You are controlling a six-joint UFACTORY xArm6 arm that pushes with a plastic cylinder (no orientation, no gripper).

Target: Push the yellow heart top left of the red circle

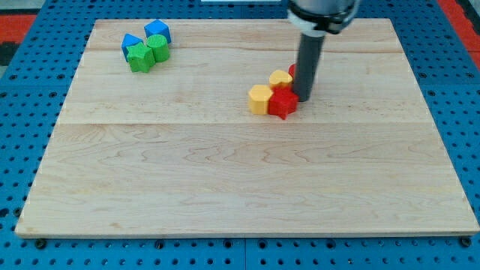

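Observation:
Near the board's middle right stands a tight cluster of blocks. A yellow heart-shaped block (281,78) lies at the cluster's top. A second yellow block (259,99), roughly hexagonal, lies at its left. A red star-like block (283,103) lies at its bottom. A sliver of another red block (293,70) shows behind the rod; most of it is hidden. My tip (304,98) rests on the board just right of the red star-like block, touching or nearly touching the cluster's right side.
At the board's top left stands another cluster: a blue block (131,43), a blue cube-like block (157,31), a green star-like block (139,57) and a green round block (157,47). The wooden board (225,180) lies on a blue pegboard table.

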